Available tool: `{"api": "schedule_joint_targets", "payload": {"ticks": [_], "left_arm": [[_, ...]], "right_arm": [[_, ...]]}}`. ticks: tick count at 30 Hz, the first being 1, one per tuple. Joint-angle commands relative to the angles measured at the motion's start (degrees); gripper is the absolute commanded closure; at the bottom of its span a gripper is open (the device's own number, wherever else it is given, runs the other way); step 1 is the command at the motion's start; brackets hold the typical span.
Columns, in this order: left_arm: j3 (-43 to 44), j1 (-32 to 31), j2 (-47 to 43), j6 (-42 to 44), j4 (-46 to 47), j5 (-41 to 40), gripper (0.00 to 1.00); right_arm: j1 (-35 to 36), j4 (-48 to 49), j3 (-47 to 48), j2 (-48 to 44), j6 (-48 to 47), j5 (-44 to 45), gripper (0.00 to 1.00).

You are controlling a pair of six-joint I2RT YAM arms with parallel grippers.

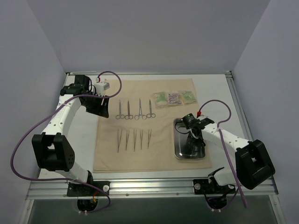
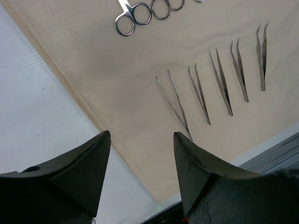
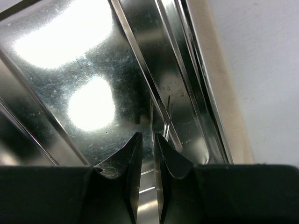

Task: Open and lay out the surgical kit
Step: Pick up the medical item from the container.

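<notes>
The beige cloth wrap (image 1: 140,161) lies spread flat on the table; it also shows in the left wrist view (image 2: 117,84). On it lie a row of several ring-handled clamps (image 1: 135,109) (image 2: 140,14), a row of several tweezers (image 1: 134,139) (image 2: 219,84) and three pale packets (image 1: 174,97). The steel tray (image 1: 189,157) sits on the cloth's right side. My right gripper (image 1: 192,140) (image 3: 148,135) is down inside the tray (image 3: 70,70), its fingers nearly closed on a thin steel tweezers (image 3: 153,114). My left gripper (image 1: 100,105) (image 2: 140,135) is open and empty above the cloth's left edge.
Bare white table (image 2: 42,121) lies left of the cloth. A metal rail (image 1: 149,186) runs along the table's near edge. Grey walls enclose the back and sides. Purple cables (image 1: 217,105) loop from both arms.
</notes>
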Motion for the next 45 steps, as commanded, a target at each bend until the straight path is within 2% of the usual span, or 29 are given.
{"api": "schedule_joint_targets", "payload": {"ticks": [1, 14, 17, 18, 21, 24, 45], "left_arm": [[0.75, 0.12, -0.10, 0.83, -0.06, 1.62, 0.35], [0.75, 0.12, -0.37, 0.92, -0.14, 1.62, 0.35], [0.75, 0.12, -0.28, 0.92, -0.14, 1.53, 0.35], [0.75, 0.12, -0.28, 0.92, -0.14, 1.61, 0.35], [0.84, 0.12, -0.28, 0.84, -0.23, 1.62, 0.35], [0.84, 0.12, -0.28, 0.83, -0.23, 1.62, 0.35], [1.28, 0.12, -0.54, 0.83, -0.76, 1.70, 0.35]], "right_arm": [[-0.19, -3.03, 0.50, -1.56, 1.56, 2.53, 0.86], [-0.72, 2.95, -4.17, 1.52, 1.13, 1.38, 0.82], [-0.81, 4.18, -4.95, 1.61, 0.77, 0.94, 0.86], [-0.81, 4.44, -5.13, 1.43, 0.69, 0.68, 0.92], [-0.90, 5.23, -5.66, 0.38, 0.34, 0.15, 1.00], [-0.81, 5.59, -5.57, -0.50, -0.98, -0.20, 1.00], [1.12, 1.64, 7.08, -3.31, -8.01, 5.69, 1.00]]}}
